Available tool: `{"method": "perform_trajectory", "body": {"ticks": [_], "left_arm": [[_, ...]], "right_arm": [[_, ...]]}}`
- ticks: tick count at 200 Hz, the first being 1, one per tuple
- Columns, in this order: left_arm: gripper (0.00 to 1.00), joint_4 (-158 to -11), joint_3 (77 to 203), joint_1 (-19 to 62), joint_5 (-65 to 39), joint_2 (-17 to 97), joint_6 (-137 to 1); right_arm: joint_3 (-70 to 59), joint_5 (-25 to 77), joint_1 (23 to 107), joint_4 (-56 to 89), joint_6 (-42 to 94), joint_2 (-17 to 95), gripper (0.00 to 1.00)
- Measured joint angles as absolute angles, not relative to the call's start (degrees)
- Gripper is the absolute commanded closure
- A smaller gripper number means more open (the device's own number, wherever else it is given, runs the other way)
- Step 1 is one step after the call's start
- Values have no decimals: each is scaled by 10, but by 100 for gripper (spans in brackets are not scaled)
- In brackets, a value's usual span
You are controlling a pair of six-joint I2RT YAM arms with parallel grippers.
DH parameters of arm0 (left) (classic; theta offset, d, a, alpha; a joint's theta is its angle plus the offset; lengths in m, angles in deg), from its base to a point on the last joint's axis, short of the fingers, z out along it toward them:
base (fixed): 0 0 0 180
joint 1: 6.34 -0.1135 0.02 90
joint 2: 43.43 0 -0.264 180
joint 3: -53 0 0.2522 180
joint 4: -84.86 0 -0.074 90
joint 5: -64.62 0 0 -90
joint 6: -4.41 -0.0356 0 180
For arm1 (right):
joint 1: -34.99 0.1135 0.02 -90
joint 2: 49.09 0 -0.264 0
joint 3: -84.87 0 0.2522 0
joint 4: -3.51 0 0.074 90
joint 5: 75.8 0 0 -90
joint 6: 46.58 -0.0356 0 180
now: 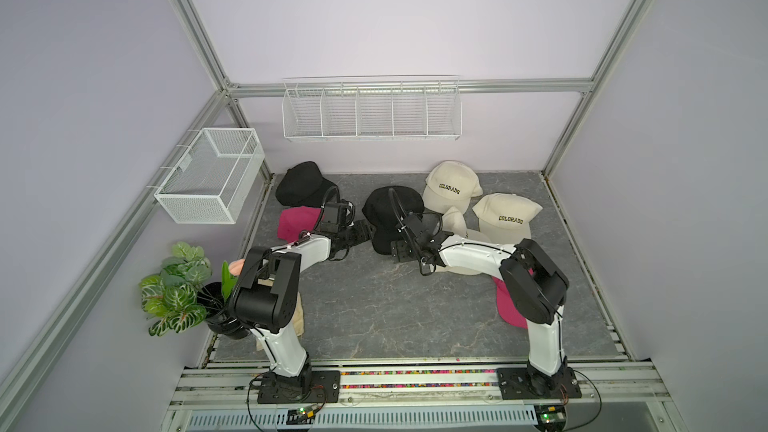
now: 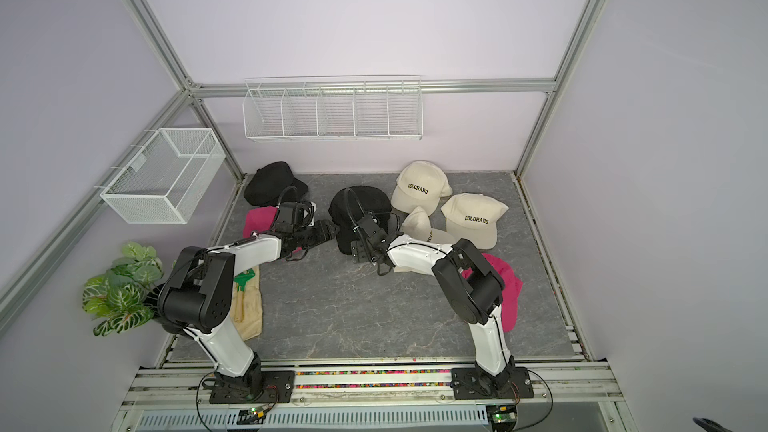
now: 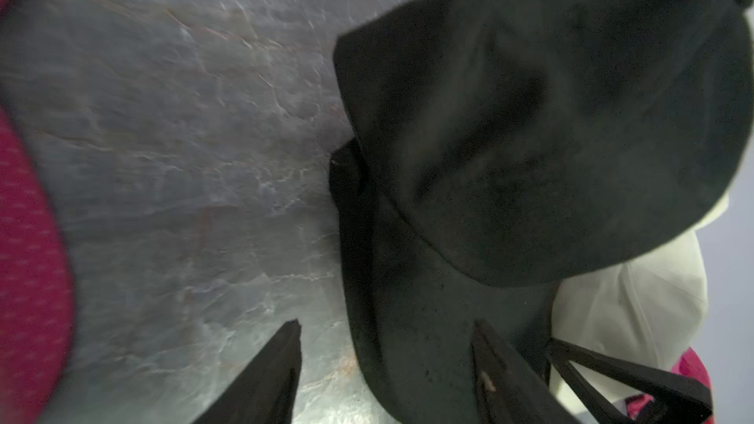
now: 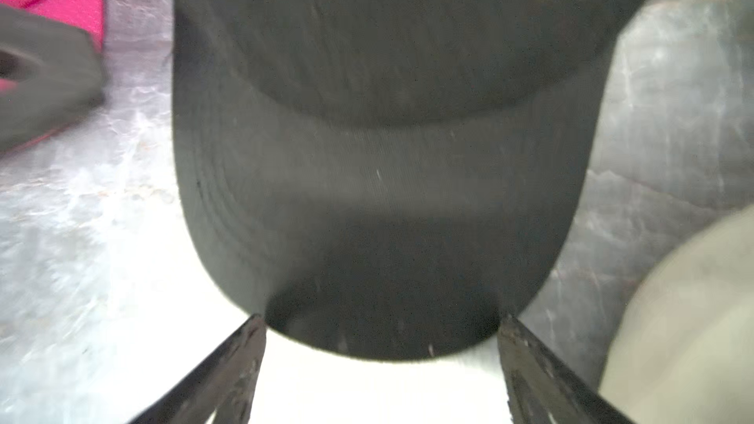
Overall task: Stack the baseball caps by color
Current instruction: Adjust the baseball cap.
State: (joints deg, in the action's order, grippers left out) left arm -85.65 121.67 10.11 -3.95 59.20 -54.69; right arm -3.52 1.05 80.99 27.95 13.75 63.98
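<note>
**A:** Caps status?

**B:** Reference is the black fabric brimmed cap [image 1: 388, 209], about mid-way on the grey marbled mat [image 1: 374, 309]. Its crown is dented, the top button shows, and the flat brim points toward my bases.

**A:** Pincers?

**B:** Both are at its brim. My left pincer [image 3: 387, 322] has its jaws apart, straddling the brim's side edge, with one finger over fabric and one over bare mat. I can't tell if a pad touches. My right pincer [image 4: 381, 316] has its jaws wide, one on each side of the brim's front tip, with nothing clamped.

**A:** The rest?

**B:**
- The second black fabric cap [image 1: 301, 184] is back-left of the reference, by the wall.
- The magenta pink fabric cap [image 1: 293, 220] is left of the reference, touching that second black one.
- The cream fabric cap lettered COLORADO [image 1: 451, 184] is back-right.
- The second cream lettered cap [image 1: 505, 214] is further right.
- The third cream cap [image 1: 455, 218] is just right of the reference, tipped over and partly under my right arm.
- The second magenta pink cap [image 2: 511, 288] is front-right, well apart, half hidden by my right elbow.
- The flat beige cloth bag [image 2: 249, 309] is front-left, well apart.
</note>
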Motion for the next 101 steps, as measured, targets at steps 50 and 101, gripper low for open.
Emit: {"method": "perform_trajectory", "body": {"ticks": [50, 101], "left_arm": [[77, -932, 1223, 101, 38, 654, -512], [100, -984, 1230, 100, 94, 657, -487]], "right_arm": [[5, 42, 788, 222, 99, 625, 11], [20, 55, 782, 202, 82, 625, 11]]}}
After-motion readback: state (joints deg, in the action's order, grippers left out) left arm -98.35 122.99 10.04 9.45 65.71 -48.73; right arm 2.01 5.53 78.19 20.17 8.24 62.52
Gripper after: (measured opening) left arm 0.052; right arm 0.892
